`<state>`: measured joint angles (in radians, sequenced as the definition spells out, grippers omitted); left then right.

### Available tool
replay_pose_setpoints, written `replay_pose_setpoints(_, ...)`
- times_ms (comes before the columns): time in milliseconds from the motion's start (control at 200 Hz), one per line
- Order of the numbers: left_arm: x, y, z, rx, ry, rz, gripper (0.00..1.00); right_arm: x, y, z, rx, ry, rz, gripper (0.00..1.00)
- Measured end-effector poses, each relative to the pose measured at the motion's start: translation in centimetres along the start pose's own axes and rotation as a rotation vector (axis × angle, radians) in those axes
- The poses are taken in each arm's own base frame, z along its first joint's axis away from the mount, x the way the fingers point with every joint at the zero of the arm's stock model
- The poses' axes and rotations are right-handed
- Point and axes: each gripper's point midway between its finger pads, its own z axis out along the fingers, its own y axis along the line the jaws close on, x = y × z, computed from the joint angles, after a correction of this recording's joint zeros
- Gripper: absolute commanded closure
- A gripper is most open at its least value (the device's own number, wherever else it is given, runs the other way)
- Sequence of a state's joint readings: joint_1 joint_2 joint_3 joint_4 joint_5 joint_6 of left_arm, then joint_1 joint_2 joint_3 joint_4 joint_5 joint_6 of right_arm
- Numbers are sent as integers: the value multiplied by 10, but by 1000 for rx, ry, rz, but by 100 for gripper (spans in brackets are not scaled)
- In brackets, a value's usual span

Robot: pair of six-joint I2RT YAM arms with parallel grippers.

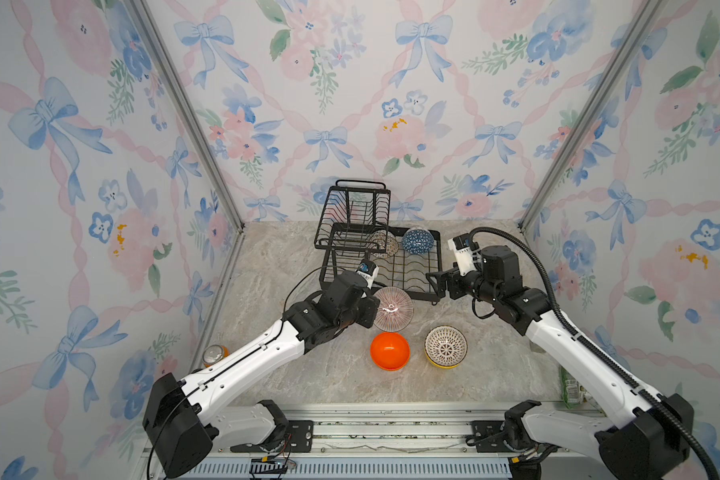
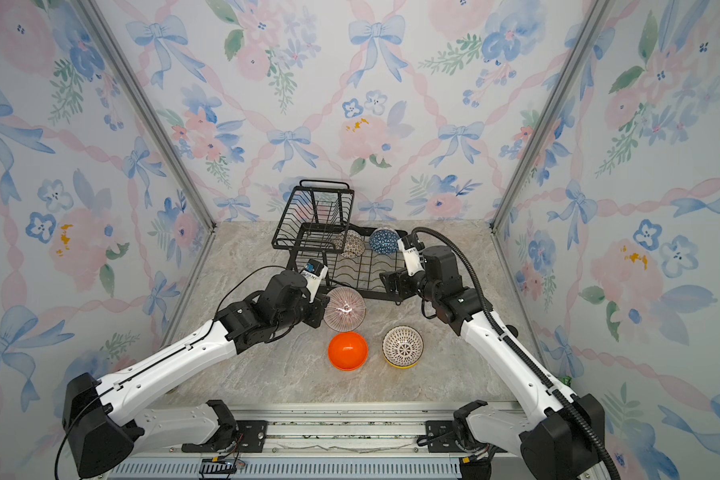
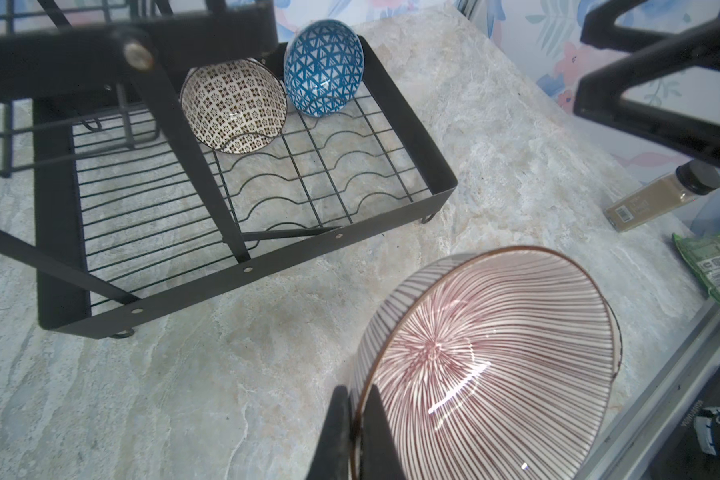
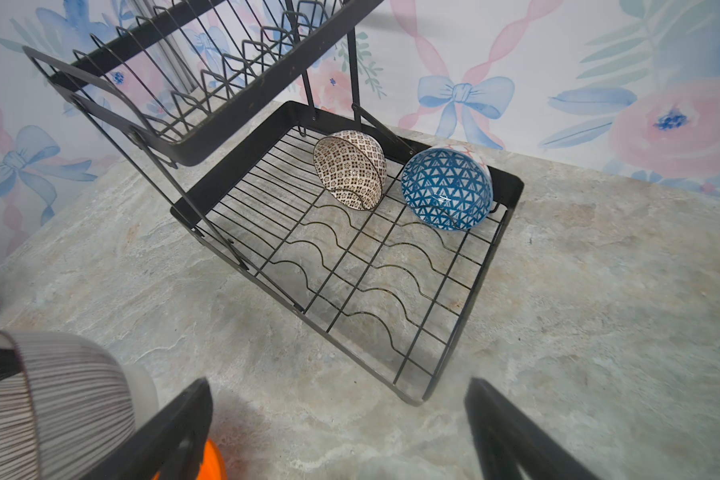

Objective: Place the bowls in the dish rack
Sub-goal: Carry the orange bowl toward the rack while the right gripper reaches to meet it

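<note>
Against the back wall of the desk (image 1: 308,374) stands the dish rack (image 1: 350,208), a black wire tray with a smaller raised basket over its left half. Two of the bowls already lie in the rack's lower tray, along its far edge. The black-and-white patterned bowl (image 1: 384,243) is tipped on its side, partly beneath the raised basket. The blue geometric bowl (image 1: 417,241) leans in the rack's far right corner, just beside it.

Just off the rack's near edge, the left pincer (image 3: 356,390) is clamped on the rim of the pink-striped bowl (image 3: 487,365), one finger inside and one outside. The bowl is tilted with its mouth turned upward, and whether it touches the desk is not clear.

At the rack's near right corner, the right pincer (image 4: 337,384) hangs with its jaws spread wide and nothing between them.

Farther from the rack than the held bowl, on the robot's side, the plain orange bowl (image 1: 390,351) sits upright on the desk. Near it on the right, the white bowl with dark lattice (image 1: 445,345) is nested inside the yellow bowl (image 1: 441,365).
</note>
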<state>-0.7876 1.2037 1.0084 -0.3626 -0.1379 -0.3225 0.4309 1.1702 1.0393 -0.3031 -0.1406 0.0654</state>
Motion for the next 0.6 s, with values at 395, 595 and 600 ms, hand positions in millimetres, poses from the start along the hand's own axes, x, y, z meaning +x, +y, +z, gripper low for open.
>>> replay_pose_setpoints(395, -31, 1, 3, -12, -161, -19, 100, -30, 43, -34, -113, -52, 28, 3)
replay_pose_setpoints(595, -52, -3, 0, 7, -247, -29, 100, -20, 63, -23, -155, -6, 37, 3)
replay_pose_setpoints(600, -52, -3, 0, 8, -249, -29, 100, -19, 64, -22, -156, -4, 37, 3)
